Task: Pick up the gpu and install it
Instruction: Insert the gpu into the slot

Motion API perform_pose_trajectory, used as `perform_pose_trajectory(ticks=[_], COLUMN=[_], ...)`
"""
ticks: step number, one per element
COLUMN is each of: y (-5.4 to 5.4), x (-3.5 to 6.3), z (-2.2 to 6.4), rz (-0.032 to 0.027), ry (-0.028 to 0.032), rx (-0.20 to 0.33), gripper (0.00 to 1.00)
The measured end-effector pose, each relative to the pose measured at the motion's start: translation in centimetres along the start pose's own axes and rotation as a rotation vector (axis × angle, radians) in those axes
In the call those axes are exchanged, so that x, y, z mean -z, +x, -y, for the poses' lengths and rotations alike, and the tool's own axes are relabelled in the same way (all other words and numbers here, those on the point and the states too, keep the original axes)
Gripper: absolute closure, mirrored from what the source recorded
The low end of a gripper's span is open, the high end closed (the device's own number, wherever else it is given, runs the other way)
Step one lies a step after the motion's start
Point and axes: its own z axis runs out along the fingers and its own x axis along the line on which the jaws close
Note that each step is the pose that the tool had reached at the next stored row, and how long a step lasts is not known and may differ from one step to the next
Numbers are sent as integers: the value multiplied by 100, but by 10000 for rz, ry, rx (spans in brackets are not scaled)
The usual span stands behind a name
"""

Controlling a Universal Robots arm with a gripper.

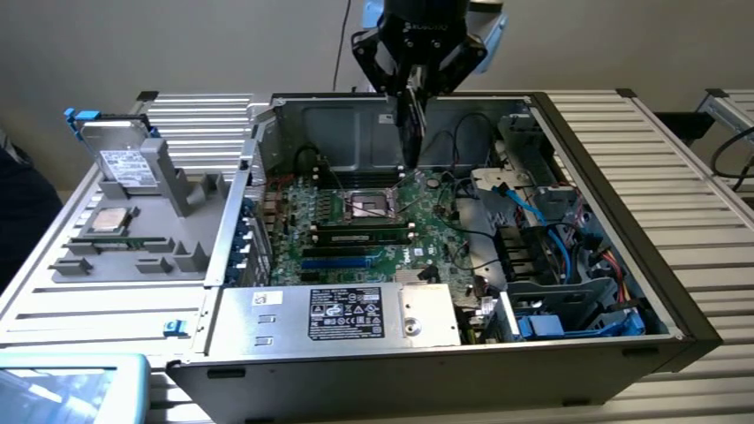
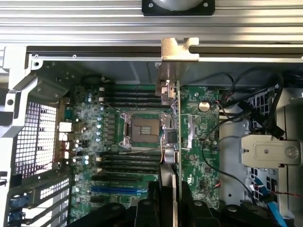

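Fig.: open computer case point(image 1: 642, 243) on a slatted table, w/ a grey parts tray point(image 1: 154, 256) at the exterior view's left. The green main board point(image 1: 353, 238) lies flat on the case floor, w/ an empty processor socket point(image 1: 367, 205) near its centre and black memory slots point(image 1: 335, 263) just beside the socket.

Gripper point(image 1: 410, 88) hangs over the case interior, fingers clamped on the card, i.e. the gpu point(image 1: 410, 132).

Progress: pick-up is done, since the card is off the tray and carried above the board. Install is left. The card appears clear of the board and not seated in any slot; whether its lower end touches anything can't be told.

Orientation: in the wrist view the gpu point(image 2: 177, 118) is seen edge-on as a thin strip, flat faces upright. Its long axis runs on from the gripper point(image 2: 173, 210) toward the silvery bracket point(image 2: 177, 49) at the far end. In the exterior view that axis is approx. upright, pointing down at the board beside the socket.
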Motion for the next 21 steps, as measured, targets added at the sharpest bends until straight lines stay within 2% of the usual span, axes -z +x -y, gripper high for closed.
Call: perform_pose_trajectory(ticks=[4, 21], y=[0, 0], x=[-1, -9], z=[0, 1], rz=[-71, -379], ry=[1, 94], rx=[721, 3800], gripper=[72, 72])
